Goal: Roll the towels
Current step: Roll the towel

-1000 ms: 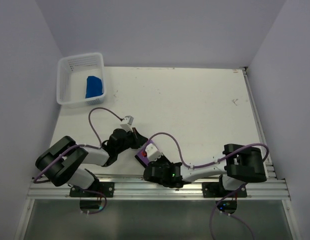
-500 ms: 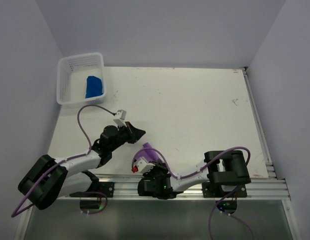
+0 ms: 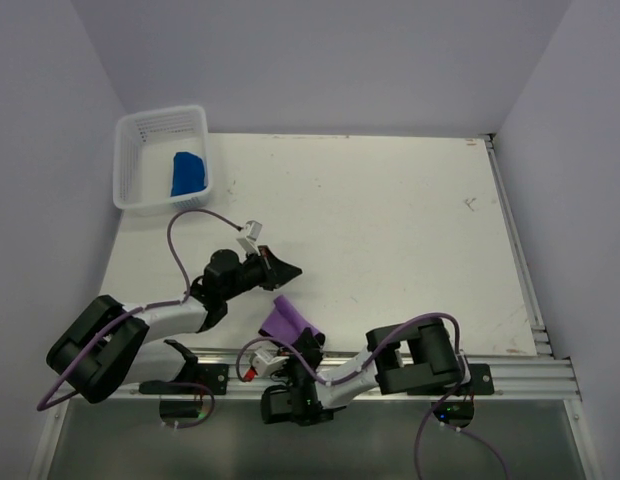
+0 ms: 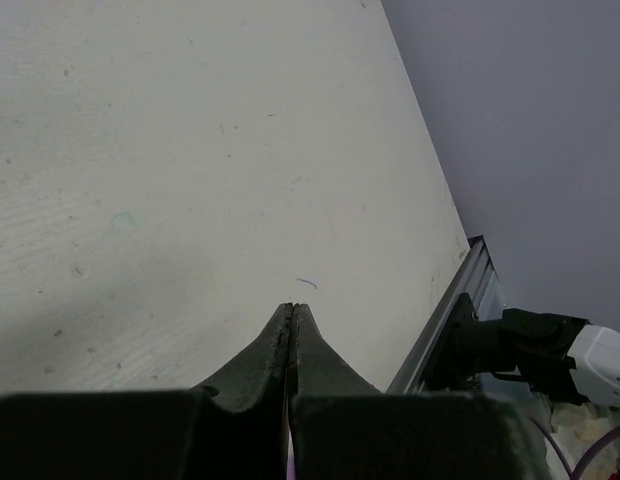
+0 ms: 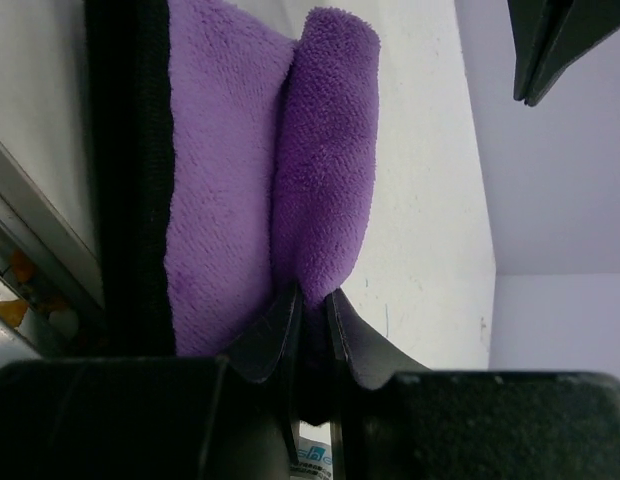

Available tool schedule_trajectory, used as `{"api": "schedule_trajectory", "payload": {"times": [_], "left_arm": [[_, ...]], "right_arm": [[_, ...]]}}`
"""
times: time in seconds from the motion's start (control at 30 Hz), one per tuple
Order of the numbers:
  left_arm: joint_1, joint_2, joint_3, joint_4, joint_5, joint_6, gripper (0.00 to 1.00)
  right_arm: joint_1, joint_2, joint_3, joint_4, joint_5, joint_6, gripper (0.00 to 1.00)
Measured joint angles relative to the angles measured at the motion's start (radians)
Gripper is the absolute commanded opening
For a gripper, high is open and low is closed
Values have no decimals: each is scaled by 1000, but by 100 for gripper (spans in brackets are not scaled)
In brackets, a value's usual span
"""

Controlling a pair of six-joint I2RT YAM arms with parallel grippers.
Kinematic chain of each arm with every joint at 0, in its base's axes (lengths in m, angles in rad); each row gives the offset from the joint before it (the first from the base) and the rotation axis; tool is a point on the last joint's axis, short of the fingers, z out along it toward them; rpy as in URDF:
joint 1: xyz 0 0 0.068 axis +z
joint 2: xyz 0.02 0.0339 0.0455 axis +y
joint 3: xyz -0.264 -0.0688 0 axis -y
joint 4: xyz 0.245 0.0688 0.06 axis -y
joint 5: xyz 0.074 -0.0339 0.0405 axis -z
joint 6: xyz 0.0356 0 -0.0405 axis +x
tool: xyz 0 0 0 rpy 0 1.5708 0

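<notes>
I judge the rolling of the purple towel [image 5: 320,150] to be the step in hand. My right jaws are narrowed onto it, pinching the crease where a plump rolled tube meets a flat flap. It sits at the near edge of the bench [image 3: 390,220]; whether it hangs clear of the surface I cannot tell. My left jaws are pressed together on nothing, poised over bare bench just beyond the towel.

Next, I think, the flap must be laid flat so the tube can be turned over it, and the left jaws could pin the loose end.

The cloth is thick, nubbly pile, soft and likely to spring open. The blue towel [image 3: 188,173] lies bunched in the white mesh basket [image 3: 162,111], well apart.
</notes>
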Motion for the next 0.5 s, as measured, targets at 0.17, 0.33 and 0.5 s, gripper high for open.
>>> {"api": "schedule_trajectory", "payload": {"times": [0.17, 0.33, 0.5], "left_arm": [[-35, 2, -32, 27, 3, -33, 0], [-97, 31, -66, 31, -10, -45, 0], [-141, 75, -80, 37, -31, -62, 0]], "right_arm": [[14, 15, 8, -24, 19, -31, 0], [25, 51, 35, -45, 34, -71, 0], [36, 84, 55, -70, 45, -114, 0]]}}
